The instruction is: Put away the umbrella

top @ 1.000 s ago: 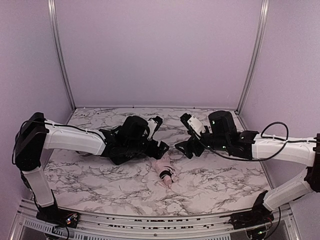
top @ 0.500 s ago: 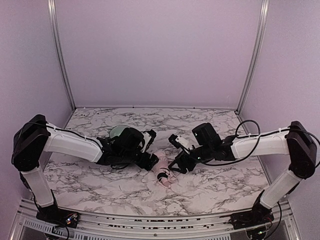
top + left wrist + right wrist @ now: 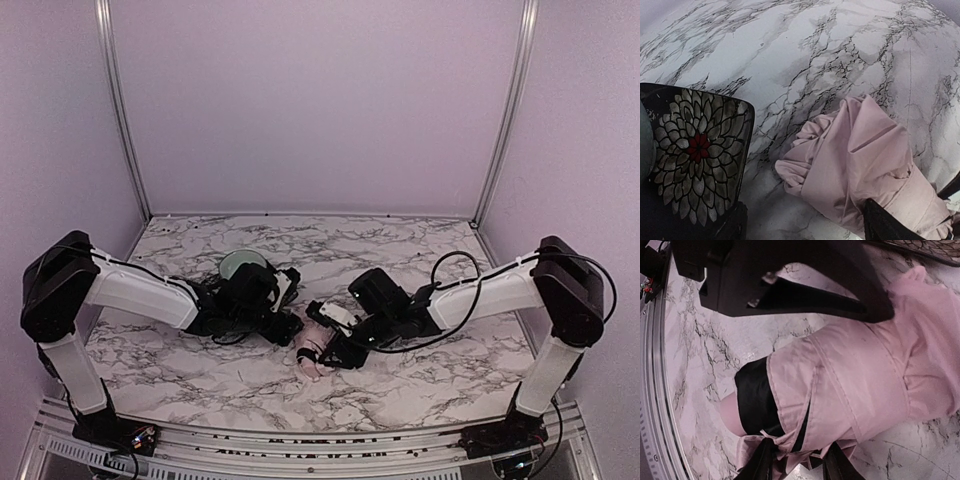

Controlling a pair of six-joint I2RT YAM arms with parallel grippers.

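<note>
Lowered since before onto the umbrella (image 3: pixel 865 160) just beside the floral mat (image 3: pixel 695 150), the left gripper (image 3: pixel 805 227) is held wide and empty, the right gripper (image 3: pixel 797 462) pinched on loose fabric, so the canopy may be wrapped up.

the umbrella (image 3: pixel 865 160) is pale pink with a black strap (image 3: pixel 751 390); the mat (image 3: pixel 695 155) is dark floral.

top: high, rear, looking down | wrists: close | shared: umbrella (image 3: pixel 860 160)
</note>
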